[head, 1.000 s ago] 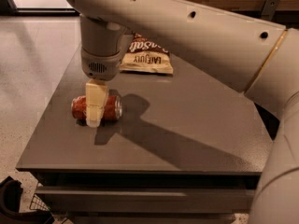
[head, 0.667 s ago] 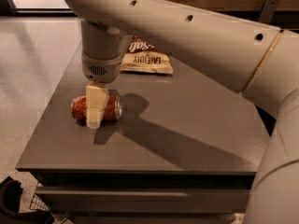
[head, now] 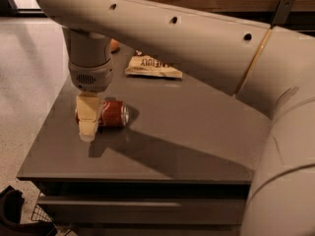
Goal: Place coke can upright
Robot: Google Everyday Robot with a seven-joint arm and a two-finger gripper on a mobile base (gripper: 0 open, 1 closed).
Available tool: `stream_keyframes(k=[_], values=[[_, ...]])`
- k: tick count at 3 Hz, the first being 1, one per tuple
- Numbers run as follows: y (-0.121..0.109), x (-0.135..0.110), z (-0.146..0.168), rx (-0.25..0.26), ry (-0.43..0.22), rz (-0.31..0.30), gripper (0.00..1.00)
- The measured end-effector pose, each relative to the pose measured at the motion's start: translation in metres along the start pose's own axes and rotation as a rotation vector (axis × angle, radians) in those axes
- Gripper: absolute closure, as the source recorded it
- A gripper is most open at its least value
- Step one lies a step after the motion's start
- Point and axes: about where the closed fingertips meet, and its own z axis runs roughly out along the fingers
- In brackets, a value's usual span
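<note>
1. Gripper [head: 89, 123]: hangs wrist-down from the arm [head: 172, 28] over the near-left part of the table [head: 197, 132], set across the left end of the coke can [head: 112, 114]. The claw is spread, not pinching the can; its far side is hidden.
2. Coke can: red, lying on its side on the table top, long axis left-right, silver right end showing. Not upright.
3. Change: a second ago the gripper crossed the can near its middle; it now sits toward the left end, with more red body exposed on the right. The can lies flat as before.
4. Meaning, as a judgement: the grasp is being settled; lifting and turning the can onto its base are yet to come.
5. Other items: chip bag [head: 152, 68] at the far side; an orange [head: 114, 45] behind the wrist. Both are well apart from the can.
</note>
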Motion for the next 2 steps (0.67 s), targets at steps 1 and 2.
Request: stream_keyframes(k=[1,2], values=[[-0.002,-0.006,0.007,-0.009,0.019,-0.003,0.00],[-0.006,-0.012,0.018,-0.032,0.012,-0.004,0.25]])
